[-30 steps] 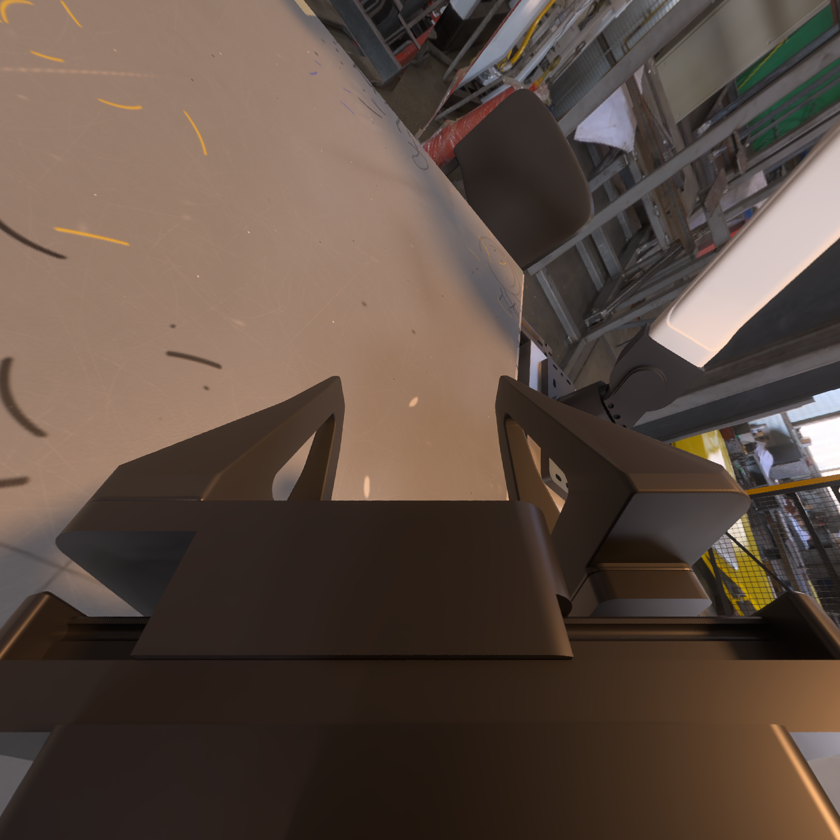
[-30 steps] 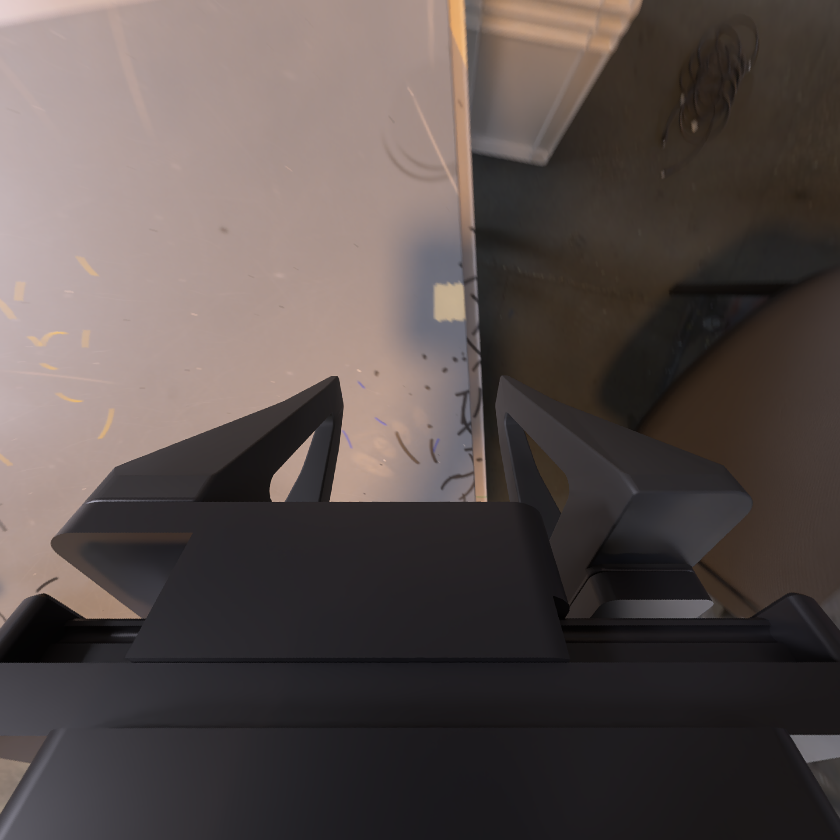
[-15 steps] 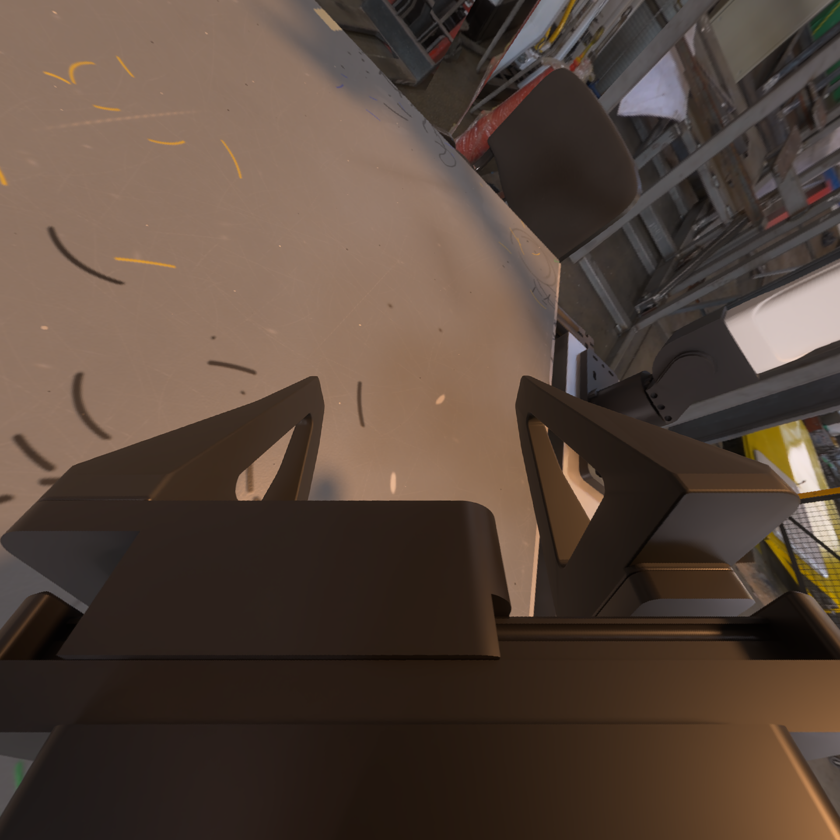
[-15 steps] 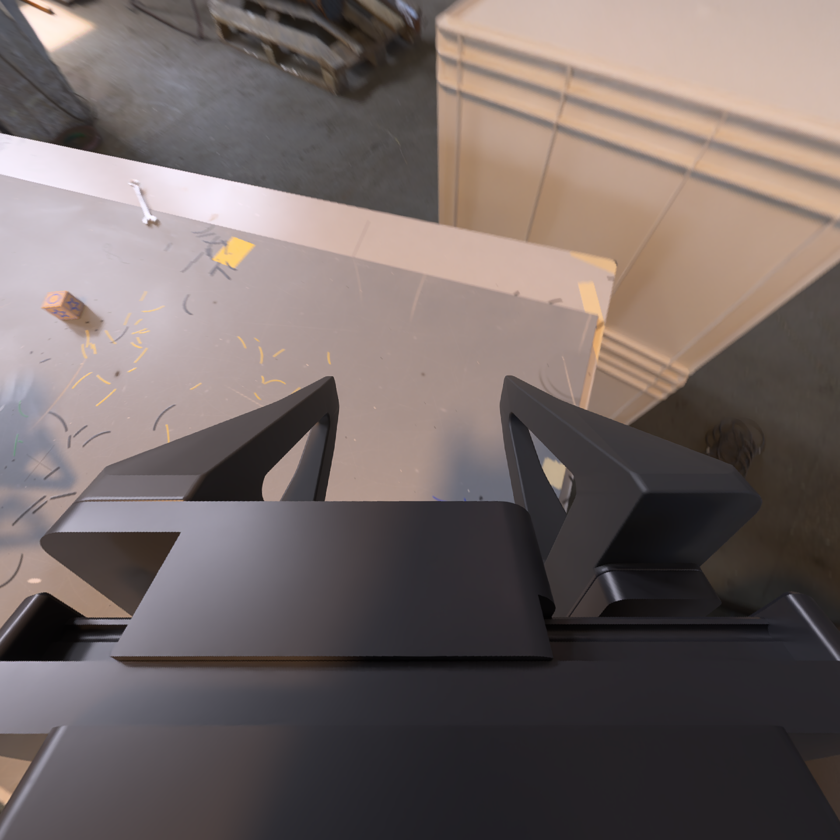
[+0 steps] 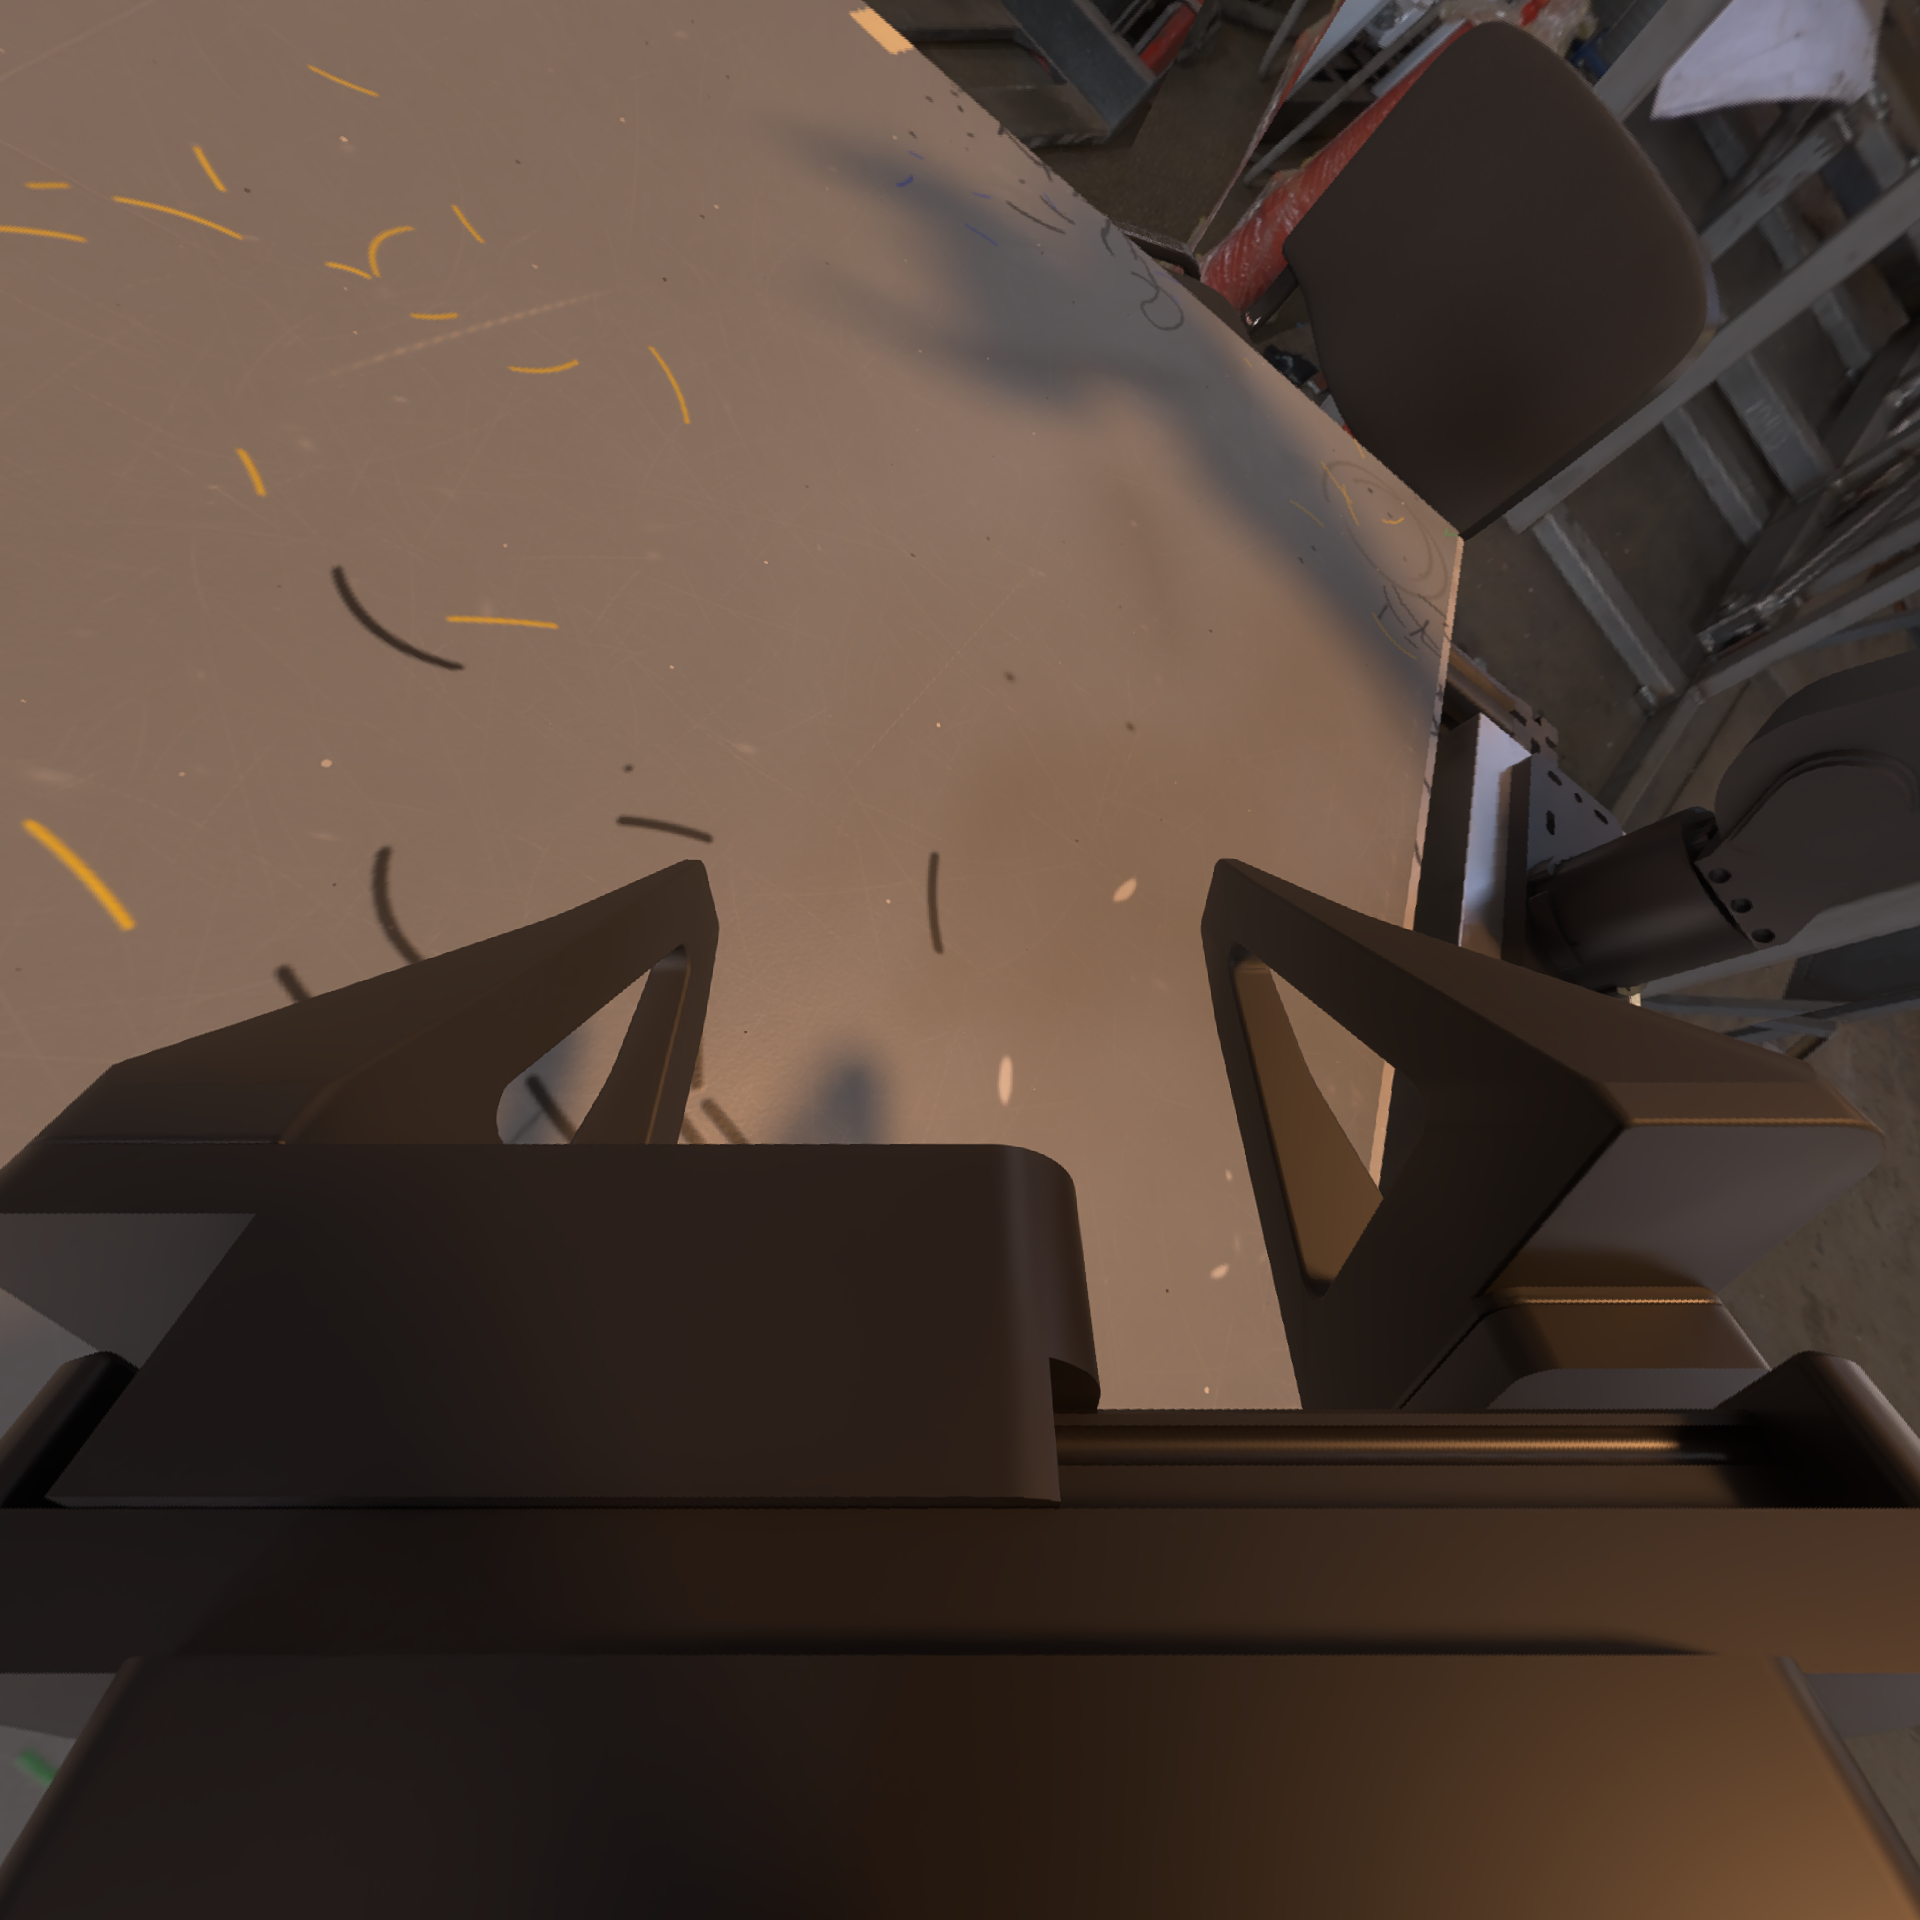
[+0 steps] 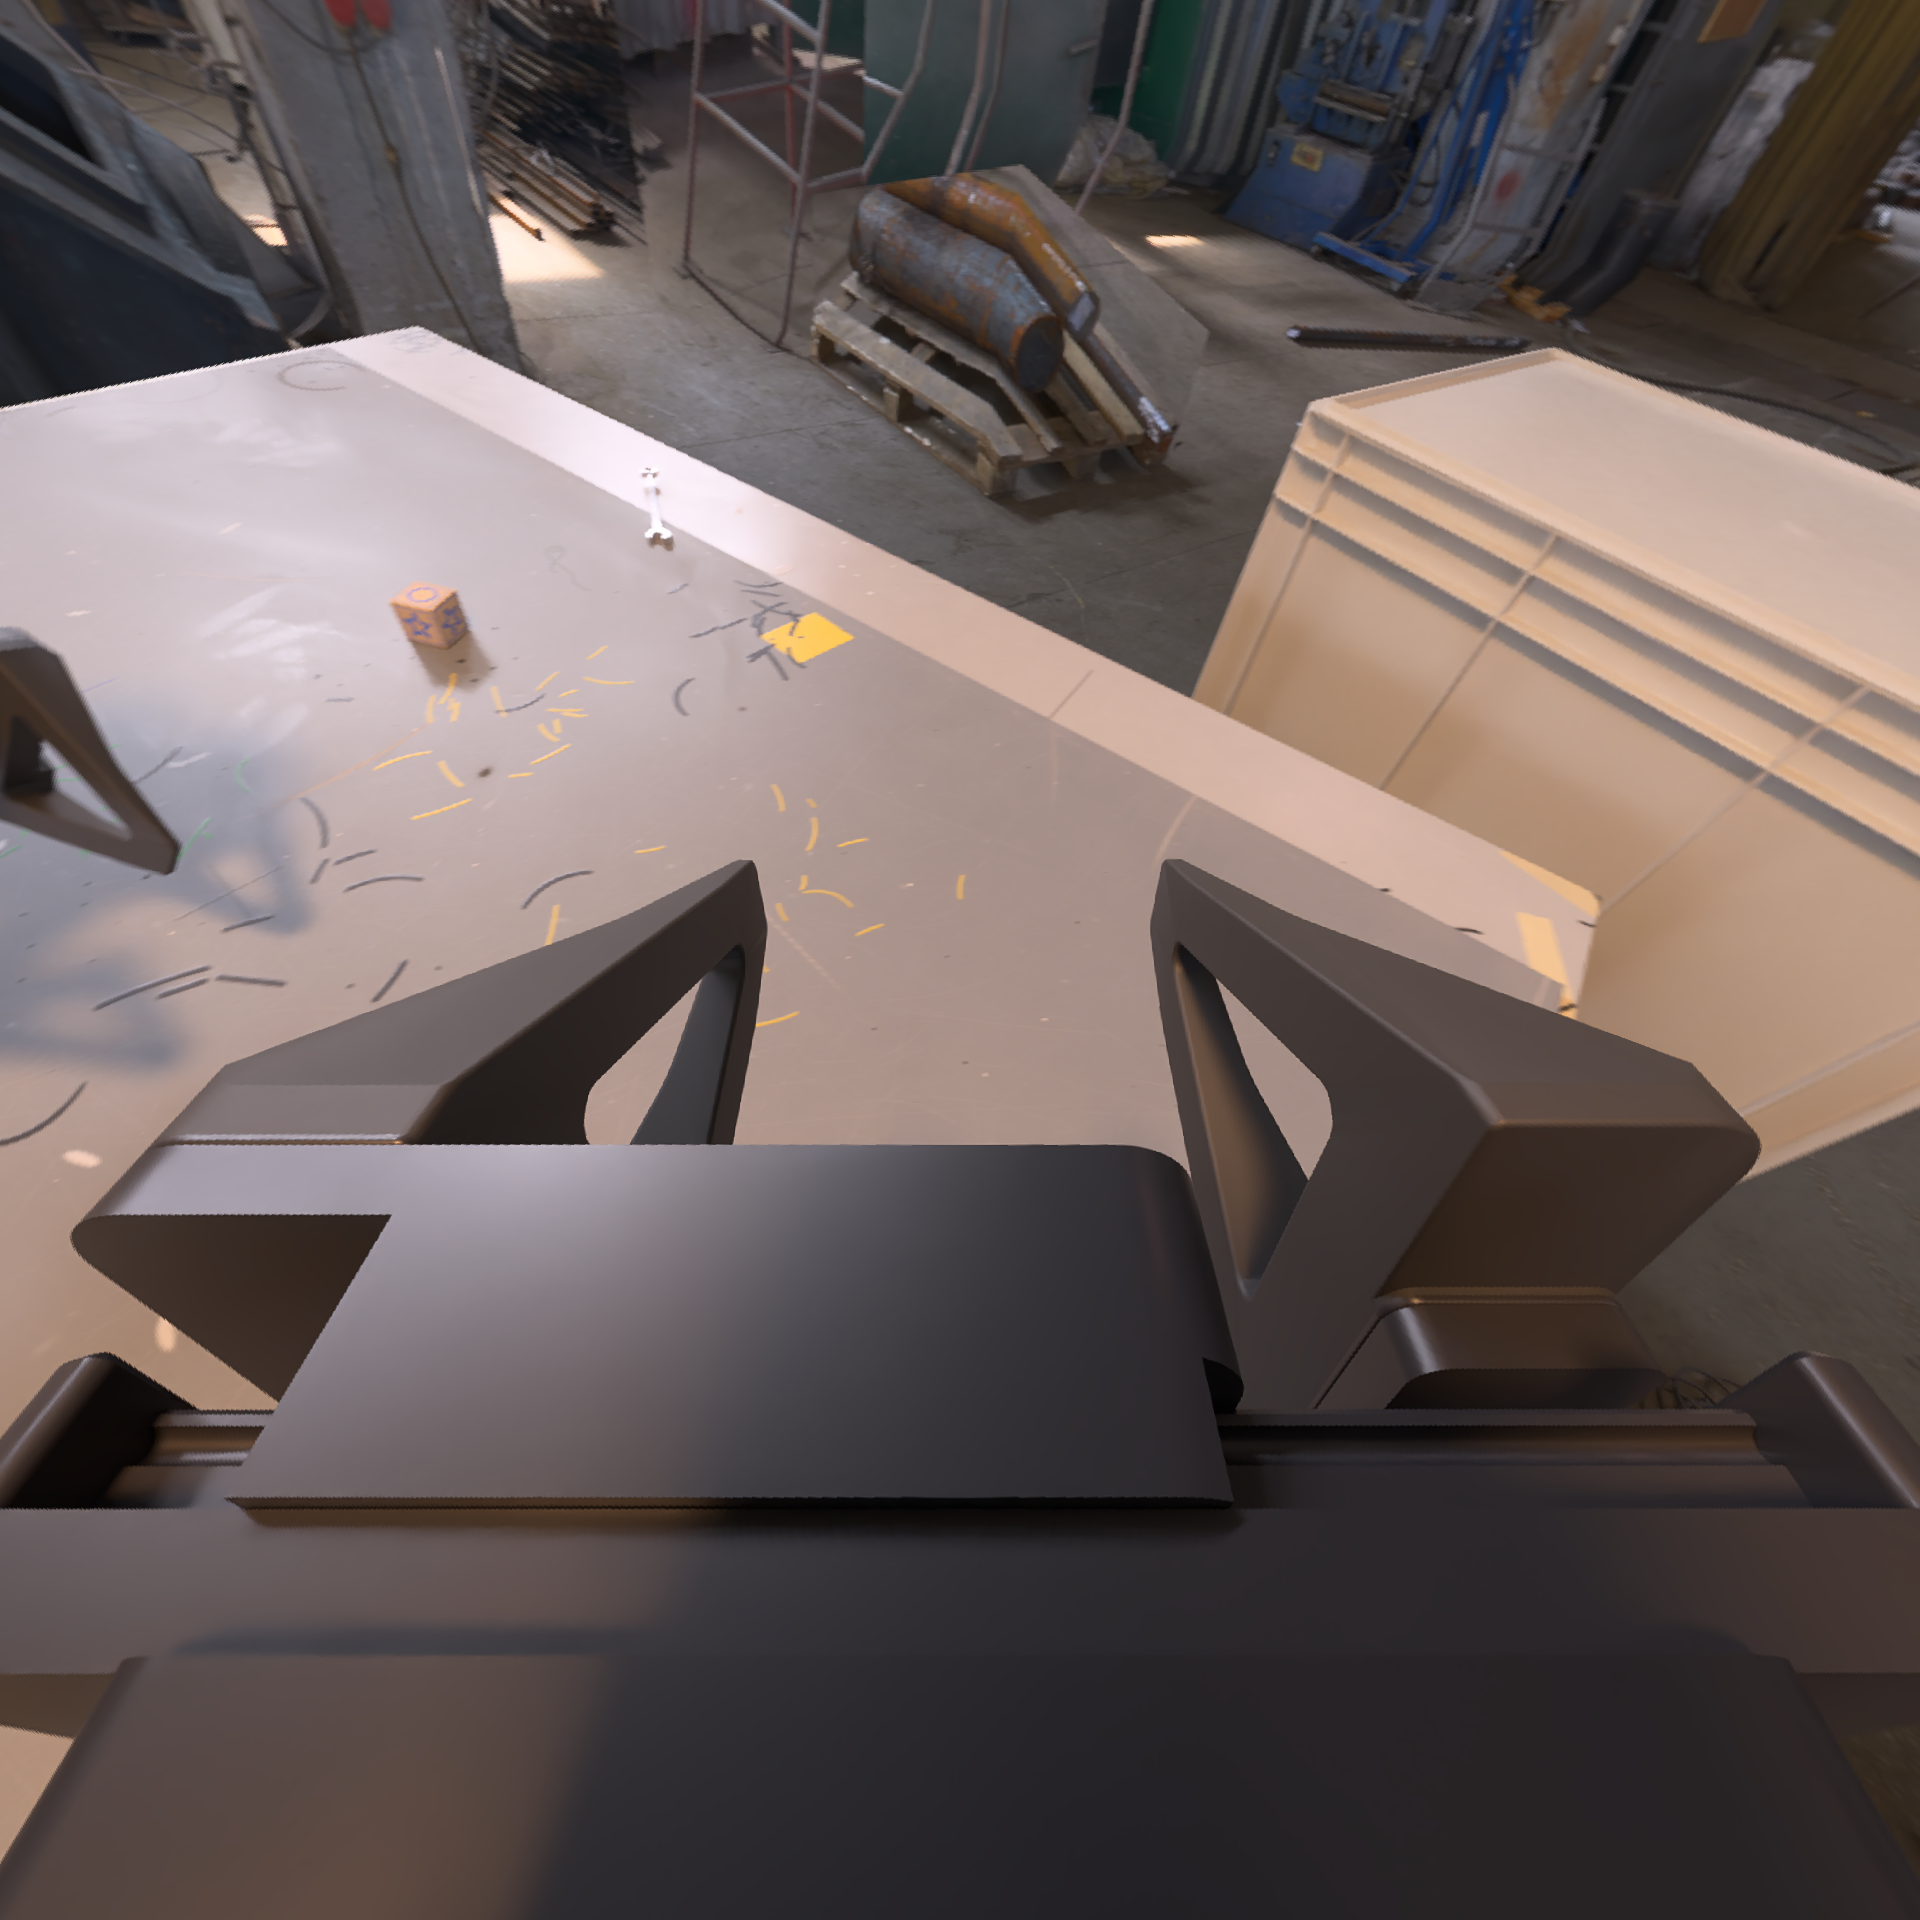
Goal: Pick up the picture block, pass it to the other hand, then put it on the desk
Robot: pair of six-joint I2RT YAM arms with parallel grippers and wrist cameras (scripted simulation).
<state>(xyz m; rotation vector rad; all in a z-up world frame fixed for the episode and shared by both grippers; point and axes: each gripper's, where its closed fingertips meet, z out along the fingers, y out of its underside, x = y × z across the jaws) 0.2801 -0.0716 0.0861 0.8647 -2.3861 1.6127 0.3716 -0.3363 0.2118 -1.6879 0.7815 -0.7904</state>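
Observation:
The picture block (image 6: 428, 615), a small wooden cube with blue figures on its faces, sits on the desk (image 6: 987, 790) far ahead and to the left in the right wrist view. My right gripper (image 6: 956, 883) is open and empty, well short of the block and above the desk. My left gripper (image 5: 961, 883) is open and empty above the desk (image 5: 831, 540); the block does not show in its view. A finger of the left gripper (image 6: 73, 769) shows at the left edge of the right wrist view.
A small wrench (image 6: 652, 507) lies near the desk's far edge, and a yellow patch (image 6: 808, 636) marks the desk. A large beige crate (image 6: 1579, 665) stands past the desk's right edge. A dark chair (image 5: 1486, 270) and the right arm's base (image 5: 1714, 883) stand beyond the desk edge in the left wrist view.
The right wrist view has swung up from the desk edge and now shows the block and the far workshop. Both grippers have opened wider, the left more. The left view has shifted along the desk.

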